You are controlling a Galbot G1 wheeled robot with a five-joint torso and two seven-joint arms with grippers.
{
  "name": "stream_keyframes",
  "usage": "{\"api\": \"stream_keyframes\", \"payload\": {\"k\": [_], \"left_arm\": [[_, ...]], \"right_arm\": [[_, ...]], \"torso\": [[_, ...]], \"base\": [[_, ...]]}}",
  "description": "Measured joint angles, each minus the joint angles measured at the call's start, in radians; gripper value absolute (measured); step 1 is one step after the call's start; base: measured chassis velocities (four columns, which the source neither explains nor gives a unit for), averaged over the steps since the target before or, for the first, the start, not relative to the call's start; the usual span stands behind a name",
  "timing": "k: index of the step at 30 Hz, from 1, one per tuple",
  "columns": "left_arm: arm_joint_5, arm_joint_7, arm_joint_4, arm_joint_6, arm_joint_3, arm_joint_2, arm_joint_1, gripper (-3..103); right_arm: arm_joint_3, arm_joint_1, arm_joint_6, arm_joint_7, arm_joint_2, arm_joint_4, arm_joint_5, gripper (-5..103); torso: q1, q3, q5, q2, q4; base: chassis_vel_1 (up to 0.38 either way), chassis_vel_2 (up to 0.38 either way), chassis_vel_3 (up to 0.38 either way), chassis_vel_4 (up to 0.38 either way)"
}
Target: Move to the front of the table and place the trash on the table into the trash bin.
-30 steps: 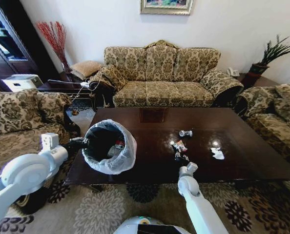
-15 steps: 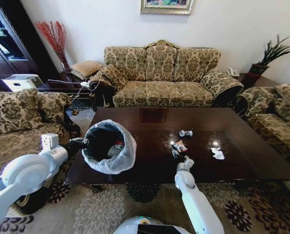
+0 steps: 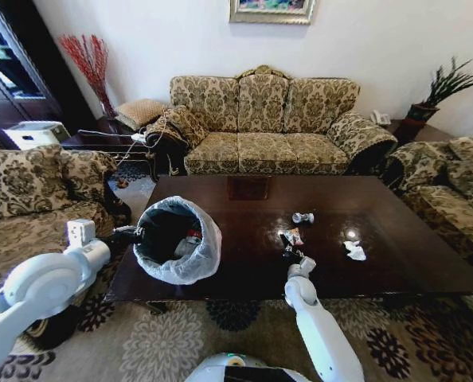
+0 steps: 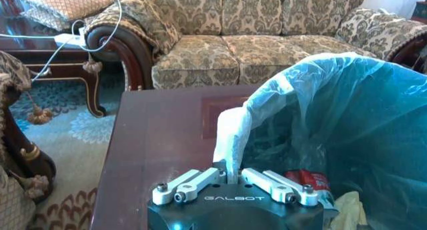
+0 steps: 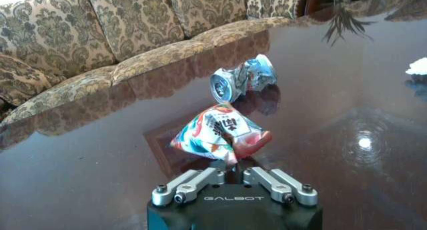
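Note:
The trash bin (image 3: 177, 239), black with a pale bag over its rim, leans on the left end of the dark table (image 3: 412, 270). My left gripper (image 4: 229, 174) is shut on the bag's rim (image 4: 230, 135). Inside the bin lie a red-labelled bottle (image 4: 308, 179) and a yellowish scrap (image 4: 347, 210). My right gripper (image 5: 229, 174) is closing on a crumpled colourful wrapper (image 5: 220, 132) near the table's front middle (image 3: 292, 237). A crushed can (image 5: 243, 83) lies just beyond it. A white tissue (image 3: 353, 251) rests further right.
A patterned sofa (image 3: 260, 119) stands behind the table, with armchairs at the left (image 3: 29, 191) and right (image 3: 451, 191). A dark side table (image 3: 101, 142) with cables sits at the back left. Patterned carpet (image 3: 181, 342) lies in front.
My right arm has shifted slightly to the left, and its gripper is now closing on the wrapper. The left arm and the bin have not moved.

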Motion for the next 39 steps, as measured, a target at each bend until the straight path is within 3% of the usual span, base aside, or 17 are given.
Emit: {"api": "stream_keyframes", "payload": {"k": [2, 6, 11, 12, 14, 15, 16, 17, 20, 22, 23, 27, 31, 34, 36, 37, 39], "left_arm": [[0.000, 0.000, 0.000, 0.000, 0.000, 0.000, 0.000, 0], [0.000, 0.000, 0.000, 0.000, -0.001, -0.001, 0.001, 0], [0.000, 0.000, 0.000, 0.000, -0.004, 0.002, 0.002, 0], [0.000, 0.000, 0.000, 0.000, -0.004, 0.004, 0.003, 0], [-0.002, -0.003, 0.008, 0.000, -0.005, 0.018, 0.005, 0], [-0.002, -0.003, 0.008, 0.000, -0.005, 0.018, 0.005, 0], [-0.004, -0.005, 0.010, 0.000, -0.005, 0.023, 0.005, 0], [-0.009, -0.009, 0.017, 0.002, -0.005, 0.035, 0.005, 0], [-0.014, -0.012, 0.026, 0.009, -0.004, 0.048, 0.006, 0], [-0.020, -0.015, 0.039, 0.016, -0.003, 0.065, 0.010, 0], [-0.020, -0.015, 0.039, 0.016, -0.003, 0.065, 0.010, 0], [-0.040, -0.027, 0.035, 0.026, -0.007, 0.085, 0.010, 0], [-0.051, -0.032, 0.009, 0.031, -0.013, 0.084, 0.010, 0], [-0.057, -0.037, -0.010, 0.035, -0.019, 0.073, 0.012, 0], [-0.057, -0.038, -0.010, 0.035, -0.019, 0.071, 0.012, 0], [-0.057, -0.038, -0.010, 0.035, -0.019, 0.068, 0.013, 0], [-0.057, -0.038, -0.010, 0.035, -0.019, 0.065, 0.012, 0]], "right_arm": [[0.001, -0.005, 0.006, -0.002, -0.001, 0.007, 0.000, 2], [0.002, -0.017, 0.026, -0.007, -0.002, 0.027, -0.008, 1], [0.004, -0.068, 0.101, -0.051, -0.015, 0.137, -0.041, 0], [0.004, -0.079, 0.119, -0.080, -0.021, 0.171, -0.048, 0], [-0.016, -0.108, 0.174, -0.225, -0.049, 0.310, -0.054, 0], [-0.016, -0.108, 0.174, -0.225, -0.049, 0.310, -0.054, 0], [-0.026, -0.111, 0.183, -0.272, -0.058, 0.356, -0.051, 0], [-0.075, -0.112, 0.191, -0.366, -0.080, 0.468, -0.036, 0], [-0.160, -0.102, 0.184, -0.403, -0.107, 0.571, -0.028, 0], [-0.339, -0.062, 0.123, -0.406, -0.150, 0.715, -0.004, 0], [-0.339, -0.062, 0.123, -0.406, -0.150, 0.715, -0.004, 0], [-0.537, 0.031, 0.034, -0.380, -0.171, 0.757, 0.000, 0], [-0.603, 0.080, -0.012, -0.368, -0.176, 0.711, -0.068, -3], [-0.621, 0.097, -0.047, -0.363, -0.175, 0.696, -0.112, 12], [-0.621, 0.096, -0.052, -0.363, -0.177, 0.700, -0.114, 12], [-0.621, 0.094, -0.056, -0.364, -0.182, 0.706, -0.115, 22], [-0.621, 0.092, -0.057, -0.366, -0.188, 0.710, -0.116, 22]], "torso": [[0.000, 0.000, 0.0000, 0.000, 0.0000], [0.000, 0.000, 0.0001, 0.000, 0.0000], [0.000, 0.000, 0.0002, 0.000, 0.0000], [0.000, 0.000, 0.0002, 0.000, 0.0000], [0.000, 0.000, 0.0000, 0.000, -0.0002], [0.000, 0.000, 0.0000, 0.000, -0.0002], [0.000, 0.000, -0.0001, 0.000, -0.0003], [0.000, 0.000, -0.0003, 0.000, -0.0002], [0.000, 0.000, -0.0004, 0.000, -0.0002], [0.000, 0.000, -0.0006, 0.000, 0.0001], [0.000, 0.000, -0.0006, 0.000, 0.0001], [0.000, 0.000, -0.0001, 0.000, 0.0001], [0.000, 0.000, 0.0001, 0.000, 0.0001], [0.000, 0.000, 0.0001, 0.000, 0.0000], [0.000, 0.000, 0.0001, 0.000, 0.0000], [0.000, 0.000, 0.0000, 0.000, 0.0000], [0.000, 0.000, 0.0000, 0.000, 0.0000]], "base": [[0.000, 0.000, 0.000, 0.000], [0.000, 0.000, 0.000, 0.000], [0.000, 0.000, 0.000, 0.000], [0.000, 0.000, 0.000, 0.000], [0.000, 0.000, 0.000, 0.000], [0.000, 0.000, 0.000, 0.000], [0.000, 0.000, 0.000, 0.000], [0.000, 0.000, 0.000, 0.000], [0.000, 0.000, 0.000, 0.000], [0.000, 0.000, 0.000, 0.000], [0.000, 0.000, 0.000, 0.000], [0.000, 0.000, 0.000, 0.000], [0.000, 0.000, 0.000, 0.000], [0.000, 0.000, 0.000, 0.000], [0.000, 0.000, 0.000, 0.000], [0.000, 0.000, 0.000, 0.000], [0.000, 0.000, 0.000, 0.000]]}}
